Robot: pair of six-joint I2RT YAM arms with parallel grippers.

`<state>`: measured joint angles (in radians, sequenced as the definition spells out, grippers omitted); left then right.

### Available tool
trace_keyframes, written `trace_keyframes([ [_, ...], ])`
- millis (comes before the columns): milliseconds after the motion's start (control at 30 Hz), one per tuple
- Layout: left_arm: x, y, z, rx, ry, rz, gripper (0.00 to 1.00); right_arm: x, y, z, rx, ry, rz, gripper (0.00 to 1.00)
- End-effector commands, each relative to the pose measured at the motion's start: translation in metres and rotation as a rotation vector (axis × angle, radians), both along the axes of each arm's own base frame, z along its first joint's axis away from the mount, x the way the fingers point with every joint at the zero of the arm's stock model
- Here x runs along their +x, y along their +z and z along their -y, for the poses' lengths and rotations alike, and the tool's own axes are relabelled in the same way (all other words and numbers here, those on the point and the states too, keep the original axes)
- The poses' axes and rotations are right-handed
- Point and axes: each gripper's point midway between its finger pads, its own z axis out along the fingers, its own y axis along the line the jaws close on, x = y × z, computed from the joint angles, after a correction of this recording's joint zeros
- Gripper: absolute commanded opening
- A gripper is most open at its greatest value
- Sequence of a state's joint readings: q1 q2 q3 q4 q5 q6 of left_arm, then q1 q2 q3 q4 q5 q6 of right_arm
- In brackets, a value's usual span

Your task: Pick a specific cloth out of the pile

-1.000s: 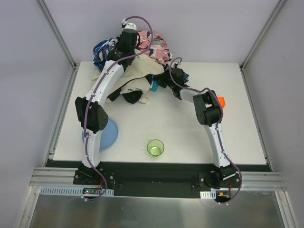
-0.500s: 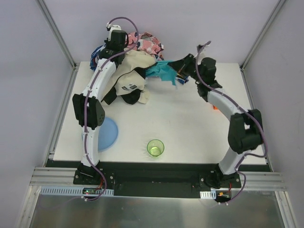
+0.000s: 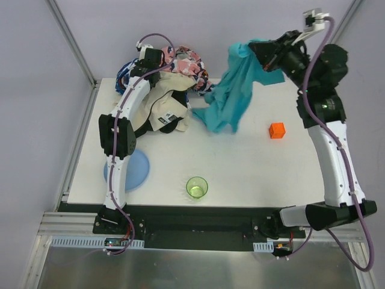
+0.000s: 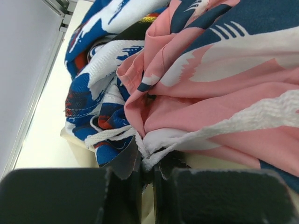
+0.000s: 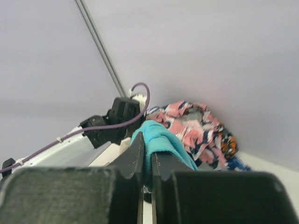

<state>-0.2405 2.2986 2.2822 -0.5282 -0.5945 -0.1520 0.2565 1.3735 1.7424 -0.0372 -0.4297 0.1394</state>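
The teal cloth (image 3: 230, 97) hangs in the air at the back right of the table, its lower end trailing down toward the pile (image 3: 174, 81). My right gripper (image 3: 257, 53) is raised high and shut on the cloth's top fold; in the right wrist view the teal cloth (image 5: 161, 140) bulges out between the closed jaws of my right gripper (image 5: 147, 161). My left gripper (image 3: 161, 60) rests on the back of the pile. In the left wrist view that gripper (image 4: 147, 163) is shut on the white hem of the pink-white patterned cloth (image 4: 219, 88), with the blue-white patterned cloth (image 4: 93, 93) to its left.
An orange cube (image 3: 277, 130) lies on the table (image 3: 252, 168) to the right. A green cup (image 3: 197, 187) stands near the front middle and a blue plate (image 3: 132, 171) sits at the front left beside the left arm. Frame posts rise at the back corners.
The right gripper closed on the teal cloth at the pile, then rose up and to the right, drawing the cloth out. The left gripper stayed shut and shifted slightly on the pile's back.
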Motion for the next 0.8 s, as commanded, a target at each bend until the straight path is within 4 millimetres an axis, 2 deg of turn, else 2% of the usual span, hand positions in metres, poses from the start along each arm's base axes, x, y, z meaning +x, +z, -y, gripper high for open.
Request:
trace_keyframes([
  [0,0.002,-0.027,0.006,-0.076,-0.006,-0.047,0.00,-0.051,0.076,0.033,-0.047,-0.086,0.209,0.01],
  [67,0.000,-0.028,0.011,-0.102,-0.033,-0.059,0.00,-0.063,0.091,0.037,-0.052,-0.089,0.239,0.01],
  [100,-0.002,-0.026,0.016,-0.122,-0.054,-0.061,0.03,-0.069,0.097,0.040,-0.050,-0.092,0.248,0.01],
  [167,-0.004,-0.021,0.027,-0.157,-0.116,-0.068,0.23,-0.079,0.102,0.044,-0.054,-0.104,0.246,0.01],
  [233,-0.008,-0.011,0.040,-0.192,-0.188,-0.070,0.53,-0.082,0.103,0.055,-0.075,-0.162,0.255,0.01],
  [267,-0.011,-0.004,0.045,-0.209,-0.217,-0.064,0.88,-0.082,0.102,0.061,-0.080,-0.195,0.252,0.01],
  [300,-0.014,0.007,0.051,-0.225,-0.246,-0.052,0.99,-0.084,0.102,0.068,-0.080,-0.233,0.253,0.01],
  [467,-0.045,0.073,0.072,-0.262,-0.353,0.030,0.99,-0.094,0.091,0.099,-0.102,-0.390,0.245,0.01],
  [600,-0.085,0.125,0.089,-0.273,-0.432,0.101,0.99,-0.103,0.070,0.121,-0.135,-0.502,0.222,0.01],
  [767,-0.132,0.161,0.104,-0.285,-0.495,0.152,0.99,-0.100,0.034,0.145,-0.175,-0.626,0.155,0.01],
])
